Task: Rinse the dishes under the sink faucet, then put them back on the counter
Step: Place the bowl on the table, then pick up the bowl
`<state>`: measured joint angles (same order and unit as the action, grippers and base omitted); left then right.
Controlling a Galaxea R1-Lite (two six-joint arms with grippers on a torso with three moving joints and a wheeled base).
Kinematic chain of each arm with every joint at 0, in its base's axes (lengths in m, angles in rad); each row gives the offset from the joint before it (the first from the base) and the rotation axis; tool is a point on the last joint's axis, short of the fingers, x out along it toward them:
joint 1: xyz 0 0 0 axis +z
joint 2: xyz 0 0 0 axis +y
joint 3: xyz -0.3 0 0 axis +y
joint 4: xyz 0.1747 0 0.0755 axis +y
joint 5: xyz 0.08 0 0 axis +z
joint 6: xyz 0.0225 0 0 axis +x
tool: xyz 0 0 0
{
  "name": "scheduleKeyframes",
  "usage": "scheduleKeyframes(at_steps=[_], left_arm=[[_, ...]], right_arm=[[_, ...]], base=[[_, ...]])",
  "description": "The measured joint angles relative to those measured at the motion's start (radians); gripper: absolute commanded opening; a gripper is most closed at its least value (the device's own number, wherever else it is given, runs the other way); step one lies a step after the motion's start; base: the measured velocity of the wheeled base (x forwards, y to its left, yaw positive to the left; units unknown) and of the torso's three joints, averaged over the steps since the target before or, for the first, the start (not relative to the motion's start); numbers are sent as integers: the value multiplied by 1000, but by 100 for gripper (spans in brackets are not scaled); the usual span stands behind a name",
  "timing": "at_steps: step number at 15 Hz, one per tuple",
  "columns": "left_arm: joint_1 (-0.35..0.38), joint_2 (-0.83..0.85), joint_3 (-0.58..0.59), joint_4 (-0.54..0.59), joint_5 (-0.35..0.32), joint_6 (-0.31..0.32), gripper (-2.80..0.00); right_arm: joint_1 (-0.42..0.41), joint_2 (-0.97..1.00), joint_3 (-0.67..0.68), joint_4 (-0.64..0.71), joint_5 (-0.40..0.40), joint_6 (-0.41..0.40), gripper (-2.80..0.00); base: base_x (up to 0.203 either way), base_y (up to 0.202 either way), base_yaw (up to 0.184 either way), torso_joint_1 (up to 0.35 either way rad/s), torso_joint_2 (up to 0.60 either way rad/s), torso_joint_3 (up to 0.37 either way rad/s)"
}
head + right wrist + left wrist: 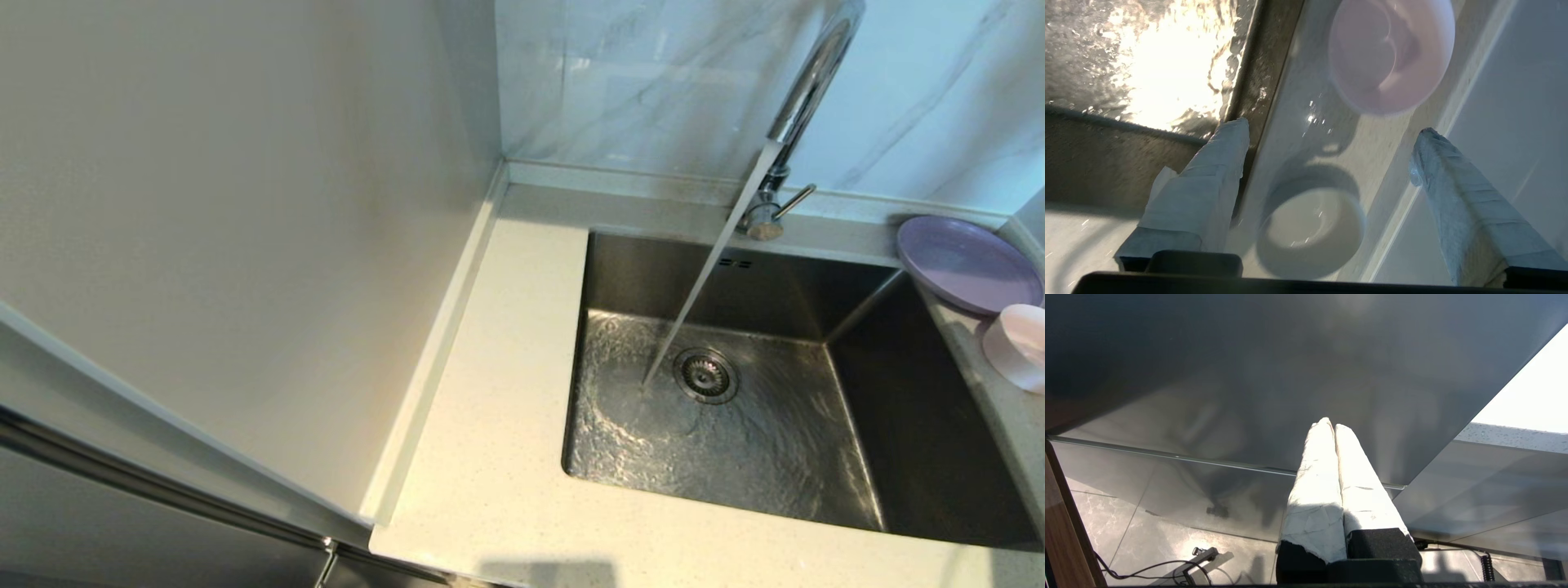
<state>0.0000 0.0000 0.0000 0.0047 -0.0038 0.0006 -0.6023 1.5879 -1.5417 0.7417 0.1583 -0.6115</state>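
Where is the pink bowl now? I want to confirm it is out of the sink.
In the head view, the pink bowl sits on the counter right of the basin, just in front of the purple plate.

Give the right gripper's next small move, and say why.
Probably lift the right gripper straight up, clear of the bowl: its jaws stand wide open, and the bowl sits free on the counter beside the plate.

A lavender-purple plate (967, 263) and pale pink bowl (1020, 345) are sitting plain on the cream speckled table (490, 457); the chrome faucet (804, 98) is gleaming against white marbled tiles (653, 82).
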Motion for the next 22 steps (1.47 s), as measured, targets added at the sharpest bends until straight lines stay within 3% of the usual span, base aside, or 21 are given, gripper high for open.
scheduleKeyframes(at_steps=[3, 6, 7, 9, 14, 18, 22], left_arm=[[0, 0, 0, 0, 1, -1, -280], [0, 0, 0, 0, 0, 0, -280], [0, 0, 0, 0, 0, -1, -280], [0, 0, 0, 0, 1, -1, -280], [0, 0, 0, 0, 1, 0, -280], [0, 0, 0, 0, 1, 0, -280], [0, 0, 0, 0, 0, -1, -280]], right_arm=[[69, -109, 55, 83, -133, 212, 0], [200, -128, 46, 186, -347, 568, 0], [224, -122, 54, 241, -406, 680, -280], [227, -113, 98, 278, -441, 790, -280], [222, -131, 164, 273, -449, 653, -280], [223, -142, 159, 303, -450, 652, -280], [222, -146, 56, 489, -450, 654, -280]], base=[[0, 0, 0, 0, 0, 0], [0, 0, 0, 0, 0, 0], [0, 0, 0, 0, 0, 0], [0, 0, 0, 0, 0, 0], [0, 0, 0, 0, 0, 0], [0, 0, 0, 0, 0, 0], [0, 0, 0, 0, 0, 0]])
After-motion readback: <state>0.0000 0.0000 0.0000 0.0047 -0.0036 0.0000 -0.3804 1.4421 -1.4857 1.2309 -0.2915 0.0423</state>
